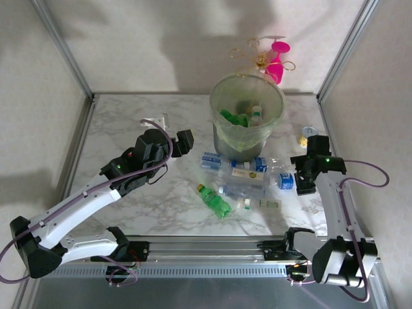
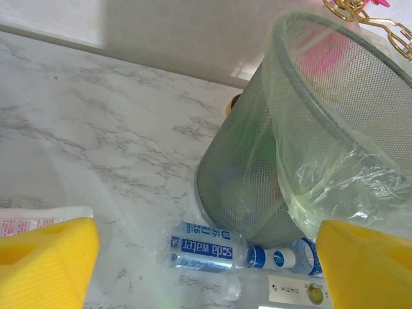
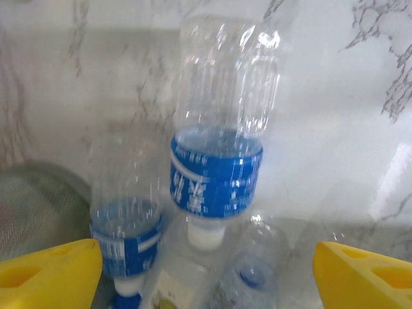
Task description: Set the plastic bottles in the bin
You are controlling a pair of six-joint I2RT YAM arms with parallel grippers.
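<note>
On the marble table (image 1: 129,129), plastic bottles (image 1: 248,187) are seen scattered on the near side of the bin (image 1: 238,153). The left pincer (image 2: 207,226) and right pincer (image 3: 207,251) are spread wide, nothing gripped. The blue-labelled bottle (image 3: 217,174) is best centred between the right fingers before closing.

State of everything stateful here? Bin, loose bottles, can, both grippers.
bin: upright, bag-lined, bottles already inside.
green bottle: on its side on the table.
soda water bottle: on its side at the bin's base.
blue-label bottle: lying down, cap on, not gripped.
can: upright.
left gripper: open, facing the bin.
right gripper: open, aimed at the blue-label bottle.
</note>
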